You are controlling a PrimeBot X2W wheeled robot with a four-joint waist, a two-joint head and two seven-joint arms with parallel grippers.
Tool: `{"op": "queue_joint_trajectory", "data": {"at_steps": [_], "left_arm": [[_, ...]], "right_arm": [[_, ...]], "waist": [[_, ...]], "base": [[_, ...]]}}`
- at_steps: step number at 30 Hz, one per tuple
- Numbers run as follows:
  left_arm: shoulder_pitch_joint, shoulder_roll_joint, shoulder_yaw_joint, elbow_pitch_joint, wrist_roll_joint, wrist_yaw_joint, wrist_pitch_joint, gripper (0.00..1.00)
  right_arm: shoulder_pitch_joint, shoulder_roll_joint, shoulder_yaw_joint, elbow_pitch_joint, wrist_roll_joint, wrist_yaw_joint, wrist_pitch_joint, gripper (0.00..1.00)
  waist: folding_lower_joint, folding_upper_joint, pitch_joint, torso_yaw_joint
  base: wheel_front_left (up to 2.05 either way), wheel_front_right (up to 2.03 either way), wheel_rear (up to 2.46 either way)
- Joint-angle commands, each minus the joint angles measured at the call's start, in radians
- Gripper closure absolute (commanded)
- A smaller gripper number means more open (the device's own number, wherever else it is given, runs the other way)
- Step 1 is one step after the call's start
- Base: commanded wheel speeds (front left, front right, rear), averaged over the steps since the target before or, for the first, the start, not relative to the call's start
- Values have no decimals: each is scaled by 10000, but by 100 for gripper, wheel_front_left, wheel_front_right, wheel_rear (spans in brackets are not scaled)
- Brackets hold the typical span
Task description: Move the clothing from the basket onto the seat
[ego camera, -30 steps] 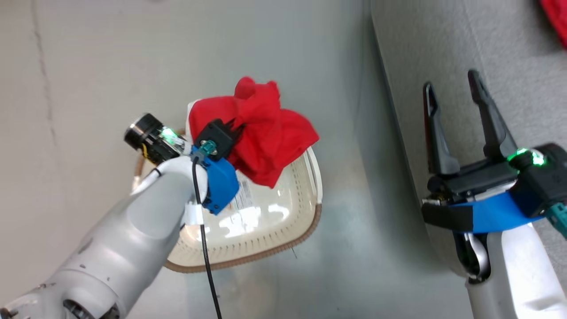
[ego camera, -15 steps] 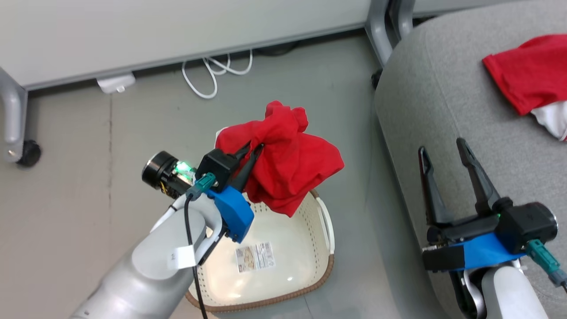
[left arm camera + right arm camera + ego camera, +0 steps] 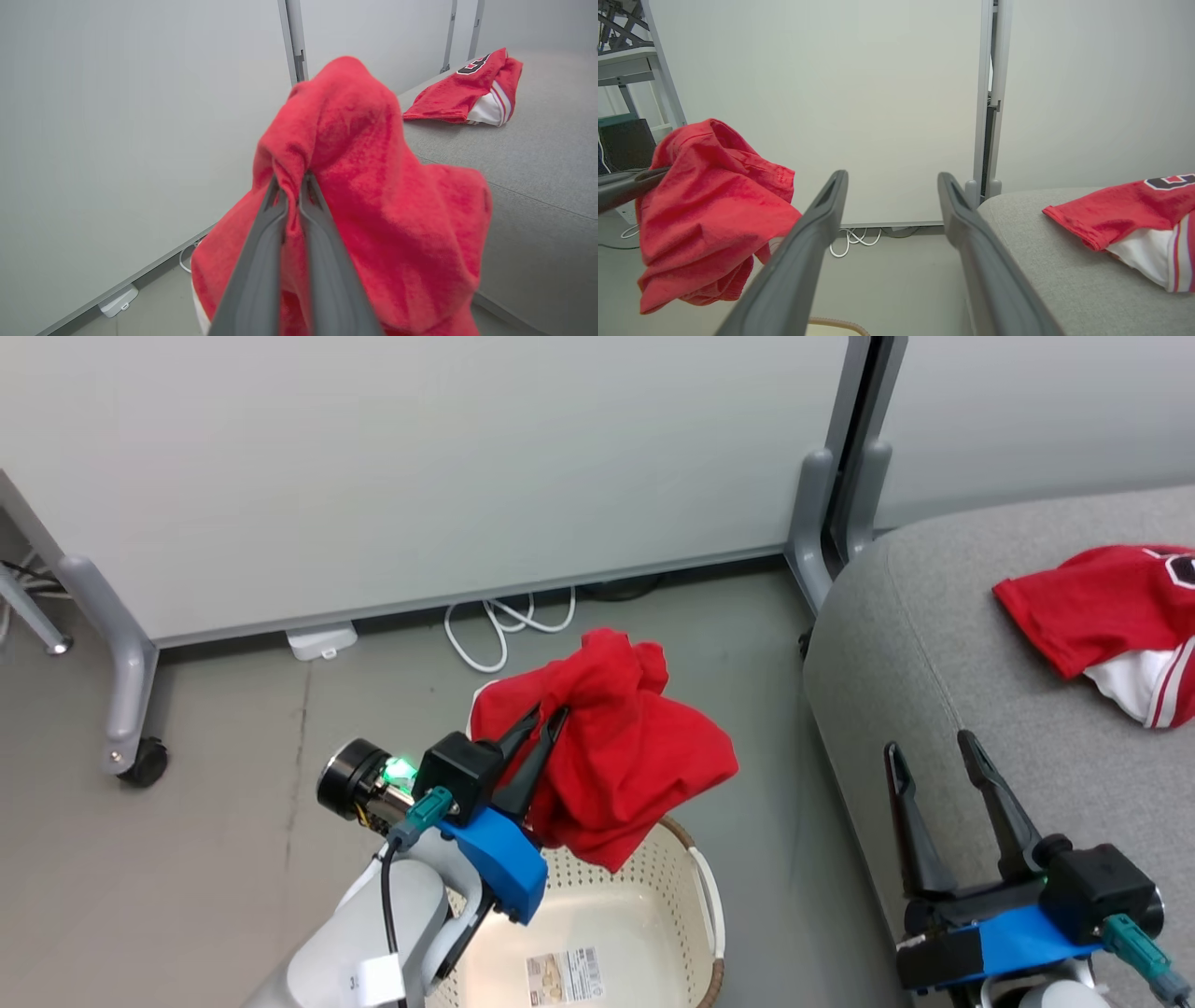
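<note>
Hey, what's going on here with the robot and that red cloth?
The left gripper is shut on a bunched red garment, holding it in the air above the cream laundry basket. The right gripper is open and empty near the grey sofa seat, where a red jersey with white fabric already lies.

Head camera looks down from above; both wrist cameras face the far partition [image 3: 831,93], sharing the jersey [image 3: 1111,210] on the seat [image 3: 1041,284].

Open grey floor [image 3: 775,840] lets you pass between the cream perforated plastic basket [image 3: 663,887] and the light-grey fabric seat [image 3: 934,663]. A bunched red garment [image 3: 635,765] hangs over the basket. A red-and-white jersey [image 3: 1083,602] covers the seat's far right part.
</note>
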Motion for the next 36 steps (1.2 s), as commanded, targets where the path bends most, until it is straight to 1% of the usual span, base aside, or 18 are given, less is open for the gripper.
{"op": "queue_joint_trajectory", "data": {"at_steps": [1,9,17,26,30,36], "left_arm": [[230,30,123,-150,107,62,-49,100],[540,60,338,-563,420,44,-50,100],[163,-37,442,-681,635,-76,-50,100],[-361,-196,422,-583,881,-223,-50,100],[-610,-344,350,-569,946,-291,-50,100],[-932,-571,265,-552,1082,-398,-50,100]], "right_arm": [[227,4,16,30,108,1,-2,0],[592,4,221,183,424,1,-2,0],[508,4,807,590,962,1,-2,0],[-102,4,2013,1327,1567,1,-4,0],[-533,2,2730,1730,1811,1,-2,0],[-1233,-2,3500,2336,2399,1,-4,0]], "waist": [[2,-1,-263,137],[2,-1,-403,334],[2,-1,-165,505],[2,-1,146,707],[2,-1,330,875],[2,-1,583,1178]], "base": [[0,0,0],[0,0,0],[0,0,0],[0,0,0],[0,0,0],[0,0,0]]}}
